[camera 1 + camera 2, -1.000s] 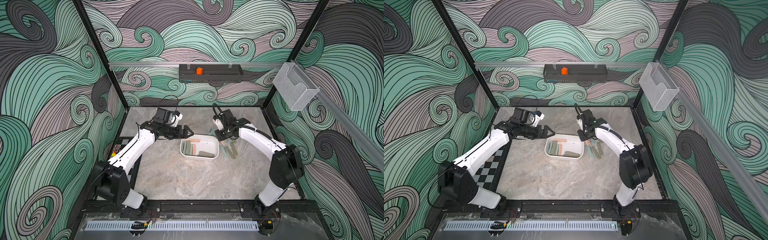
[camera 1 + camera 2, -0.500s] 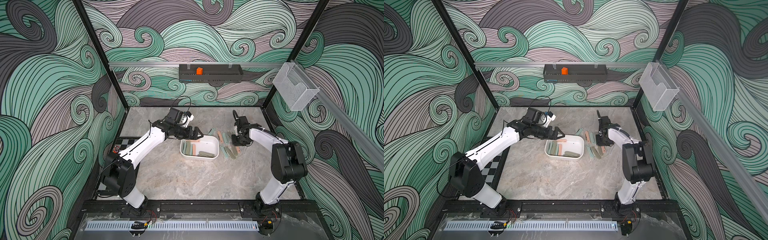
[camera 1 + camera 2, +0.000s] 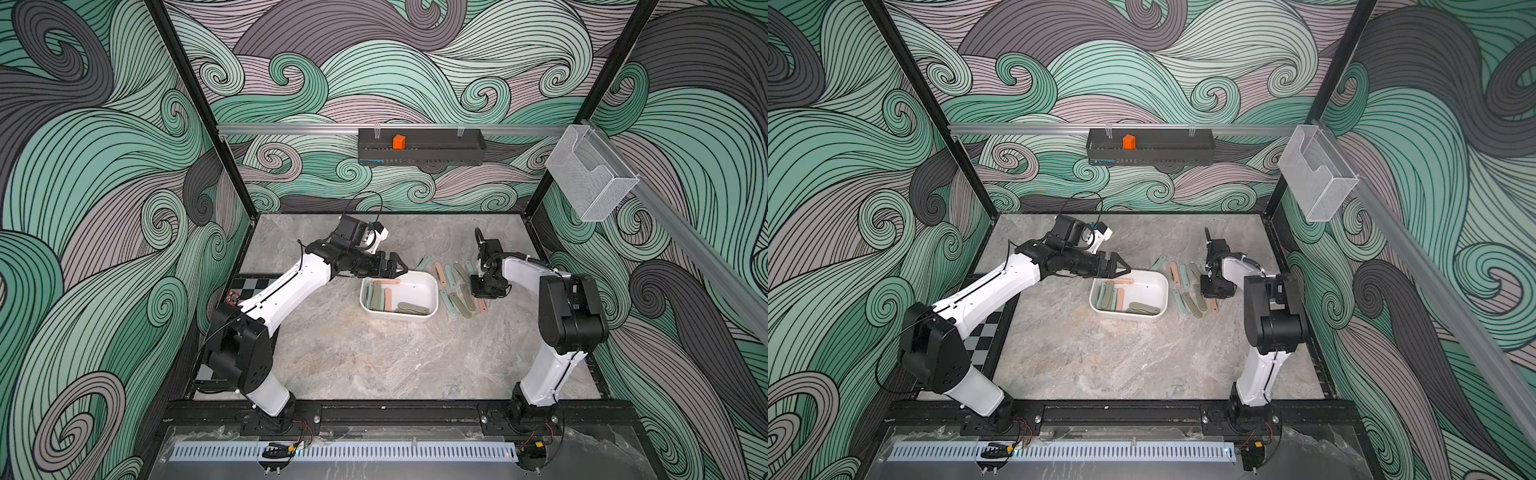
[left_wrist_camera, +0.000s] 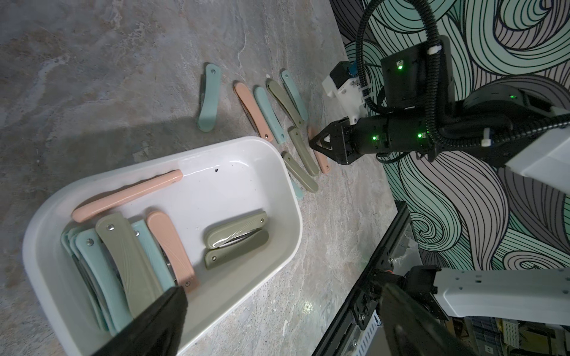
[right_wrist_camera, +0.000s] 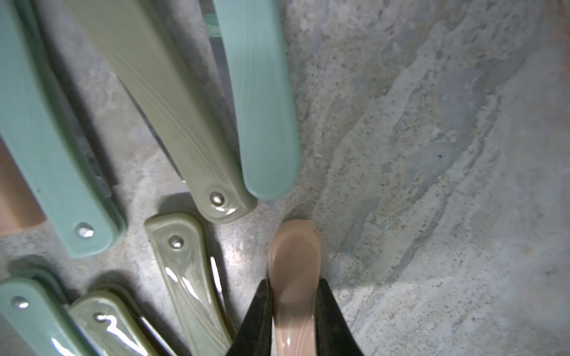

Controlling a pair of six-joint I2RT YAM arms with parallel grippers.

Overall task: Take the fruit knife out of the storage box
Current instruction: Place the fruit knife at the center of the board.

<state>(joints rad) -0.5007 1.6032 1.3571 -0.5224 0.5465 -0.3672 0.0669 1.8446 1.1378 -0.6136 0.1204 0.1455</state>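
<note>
Since a second ago the left arm [image 3: 291,286] has moved to the right. The left jaws now hang above the far left corner of the storage box [image 3: 397,315]; they stand wide apart and hold nothing. The right arm [image 3: 523,270] has gone away from the box, to the row of folded knives [image 3: 449,274] on the bench [image 3: 374,361] at the box's right side. The right jaws are narrow and clamp a pink fruit knife [image 5: 294,252]. This knife is outside the box, at the outer end of that row and low over the bench; I cannot tell if it touches. Inside the box lie more folded knives [image 4: 138,262], pink, green and pale blue. Most are stacked at the left end, and two green ones lie together by the near wall.
</note>
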